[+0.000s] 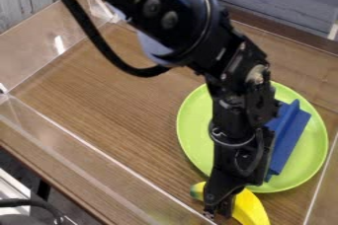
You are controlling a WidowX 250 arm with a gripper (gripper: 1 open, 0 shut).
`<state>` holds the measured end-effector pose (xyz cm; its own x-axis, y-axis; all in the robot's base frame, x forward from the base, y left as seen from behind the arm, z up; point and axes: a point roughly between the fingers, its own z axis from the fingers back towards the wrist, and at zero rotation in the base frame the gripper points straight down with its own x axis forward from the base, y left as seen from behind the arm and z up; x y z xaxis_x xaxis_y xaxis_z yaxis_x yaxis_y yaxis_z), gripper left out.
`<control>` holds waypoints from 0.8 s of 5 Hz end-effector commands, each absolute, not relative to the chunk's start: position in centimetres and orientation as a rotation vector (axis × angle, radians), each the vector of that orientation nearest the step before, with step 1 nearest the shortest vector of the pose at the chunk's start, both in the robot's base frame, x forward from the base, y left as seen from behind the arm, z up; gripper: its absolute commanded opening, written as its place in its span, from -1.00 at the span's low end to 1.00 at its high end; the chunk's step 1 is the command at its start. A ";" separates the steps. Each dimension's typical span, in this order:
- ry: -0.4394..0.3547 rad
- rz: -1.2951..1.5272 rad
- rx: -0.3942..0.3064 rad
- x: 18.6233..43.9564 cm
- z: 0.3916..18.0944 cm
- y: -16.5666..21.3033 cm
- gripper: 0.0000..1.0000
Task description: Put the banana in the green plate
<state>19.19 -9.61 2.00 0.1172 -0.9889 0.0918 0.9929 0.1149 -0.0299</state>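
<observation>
The small yellow banana (248,209) lies on the wooden surface just off the near edge of the green plate (199,130). My gripper (218,197) reaches straight down from the black arm and is shut on the banana's left end. The fingertips are dark and partly blend with the banana, so the grip itself shows only roughly. The banana is outside the plate, at the lower right of the view.
A blue ridged block (290,138) rests on the right half of the plate. Clear plastic walls (79,155) fence in the wooden floor (106,91). The near wall runs close in front of the banana.
</observation>
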 end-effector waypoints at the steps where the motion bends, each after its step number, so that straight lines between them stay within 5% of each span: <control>1: -0.054 -1.454 -0.092 19.3 1.8 -9.3 -1.00; 4: -0.063 -1.452 -0.088 19.6 1.8 -9.1 -1.00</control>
<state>19.44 -9.47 1.94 0.1107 -0.9891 0.0973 0.9938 0.1092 -0.0204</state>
